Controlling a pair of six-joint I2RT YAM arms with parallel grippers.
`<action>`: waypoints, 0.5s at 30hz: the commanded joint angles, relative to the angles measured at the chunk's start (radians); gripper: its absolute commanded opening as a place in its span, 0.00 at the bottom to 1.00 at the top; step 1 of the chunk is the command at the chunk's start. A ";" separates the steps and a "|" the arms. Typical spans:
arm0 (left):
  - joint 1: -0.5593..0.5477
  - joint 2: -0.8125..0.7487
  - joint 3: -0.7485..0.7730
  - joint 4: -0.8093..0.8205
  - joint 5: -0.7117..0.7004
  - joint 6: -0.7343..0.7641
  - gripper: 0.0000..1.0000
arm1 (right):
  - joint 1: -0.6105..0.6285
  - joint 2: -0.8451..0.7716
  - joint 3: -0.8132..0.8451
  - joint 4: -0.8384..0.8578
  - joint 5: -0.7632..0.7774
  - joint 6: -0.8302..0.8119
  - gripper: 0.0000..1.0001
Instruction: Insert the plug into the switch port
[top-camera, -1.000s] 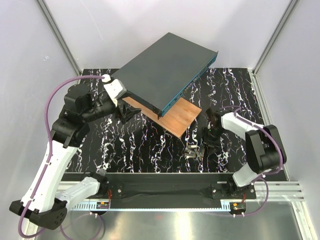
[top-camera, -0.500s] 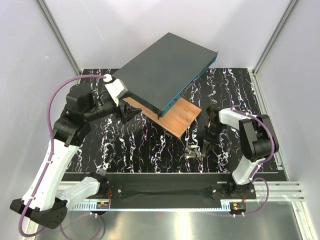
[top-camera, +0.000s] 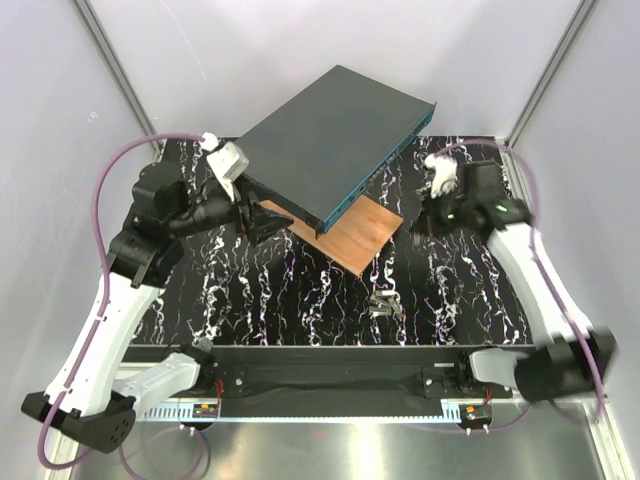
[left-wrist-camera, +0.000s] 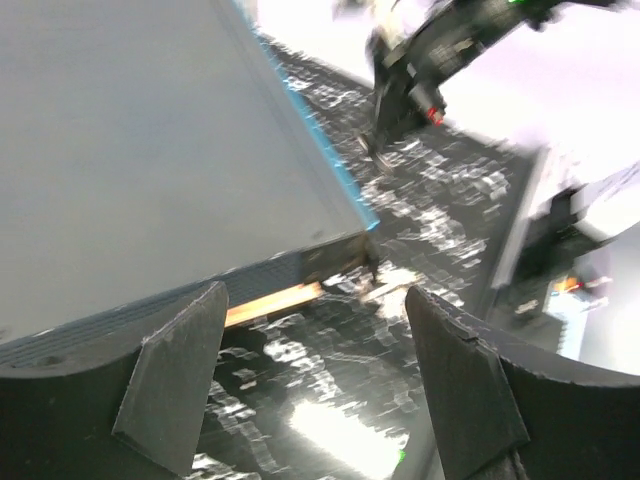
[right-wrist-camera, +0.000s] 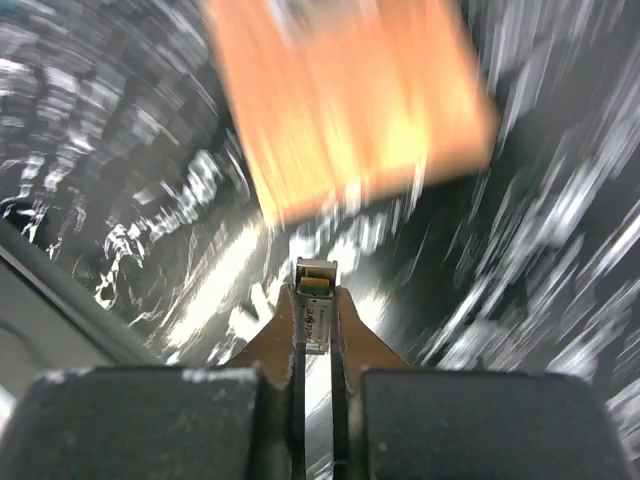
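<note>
pinching a small metal plug (right-wrist-camera: 316, 278) between nearly closed fingers, the right gripper (right-wrist-camera: 316, 318) hangs above the marbled tabletop (top-camera: 300, 290), right of the switch (top-camera: 335, 140), which rests partly on a wooden board (top-camera: 350, 235). the left gripper (left-wrist-camera: 315, 375) gapes wide beside the switch's near corner, holding nothing.

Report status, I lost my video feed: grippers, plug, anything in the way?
Left gripper open, beside switch. Right gripper shut on plug, not yet inserted. Wooden board under switch; nothing seen blocking.

We see a thin brown board (top-camera: 352, 232) lying flat on the black, white-veined bench (top-camera: 300, 290).
</note>
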 joint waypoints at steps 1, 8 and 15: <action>-0.019 0.037 0.062 0.128 0.083 -0.241 0.77 | 0.009 -0.212 0.068 0.065 -0.267 -0.389 0.00; -0.180 0.175 0.151 0.166 0.008 -0.425 0.76 | 0.204 -0.342 0.137 0.009 -0.399 -0.621 0.00; -0.333 0.303 0.267 0.128 -0.101 -0.410 0.74 | 0.449 -0.283 0.199 -0.047 -0.145 -0.721 0.00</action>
